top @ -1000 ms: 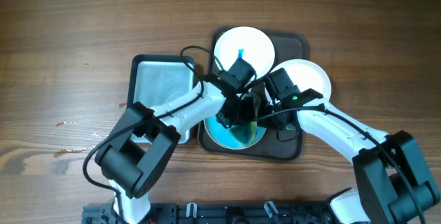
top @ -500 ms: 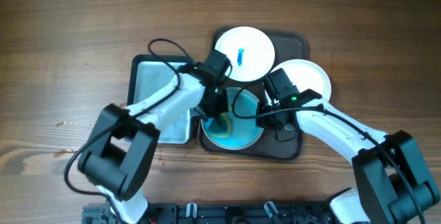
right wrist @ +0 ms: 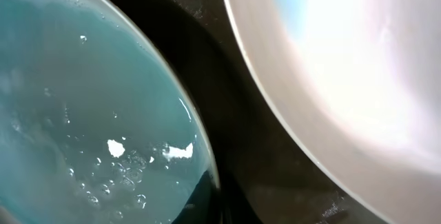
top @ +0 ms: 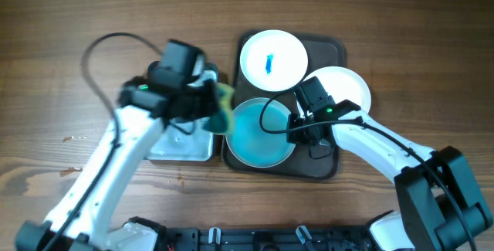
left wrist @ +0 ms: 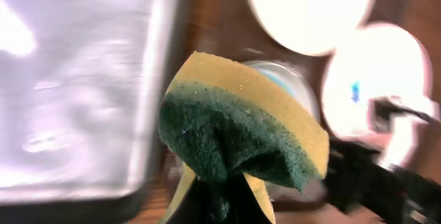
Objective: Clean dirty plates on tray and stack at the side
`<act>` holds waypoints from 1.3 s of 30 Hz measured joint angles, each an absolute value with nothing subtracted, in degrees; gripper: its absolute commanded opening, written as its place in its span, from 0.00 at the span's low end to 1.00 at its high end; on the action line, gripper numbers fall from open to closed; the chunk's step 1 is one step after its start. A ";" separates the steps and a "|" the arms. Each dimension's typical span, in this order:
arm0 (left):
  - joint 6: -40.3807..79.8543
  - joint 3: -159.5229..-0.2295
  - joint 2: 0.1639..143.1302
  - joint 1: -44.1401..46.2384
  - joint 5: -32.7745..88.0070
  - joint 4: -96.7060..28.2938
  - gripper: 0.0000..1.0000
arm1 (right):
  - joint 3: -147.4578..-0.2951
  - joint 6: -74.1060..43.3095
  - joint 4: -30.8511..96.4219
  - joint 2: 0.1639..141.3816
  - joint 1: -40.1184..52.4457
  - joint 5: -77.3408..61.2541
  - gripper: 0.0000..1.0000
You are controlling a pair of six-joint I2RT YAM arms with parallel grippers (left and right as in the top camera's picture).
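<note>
I had the left gripper clamped on the sponge, yellow side up and green side below, its lower end pinched in and creased. From overhead it hung over the gap between the metal pan and the dark tray, just off the left rim of the blue plate.

The blue plate lay in the near half of the dark tray, and the right wrist camera showed it wet, with small bubbles and white flecks. The right gripper sat at its right rim. Its jaws were shut, and they gripped the rim.

A white plate with a blue smear lay at the tray's far end. A second white plate overlapped the tray's right edge, partly on the desk.
</note>
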State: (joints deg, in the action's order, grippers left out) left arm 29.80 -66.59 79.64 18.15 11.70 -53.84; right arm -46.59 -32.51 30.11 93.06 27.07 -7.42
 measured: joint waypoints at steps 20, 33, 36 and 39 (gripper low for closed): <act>25.85 -55.83 85.38 7.70 -0.73 -48.77 0.54 | -51.24 -25.45 36.64 91.90 26.20 -9.30 0.04; 25.96 -57.34 68.34 0.21 2.02 -53.21 1.00 | -74.17 -25.19 54.87 89.12 26.74 -9.37 0.04; 25.98 -57.34 64.38 -2.87 4.45 -54.00 1.00 | -78.32 -25.19 53.67 89.38 29.02 -8.91 0.04; 26.00 -57.36 60.49 -5.52 6.15 -55.20 1.00 | -81.78 -25.21 50.57 91.83 33.30 -6.96 0.04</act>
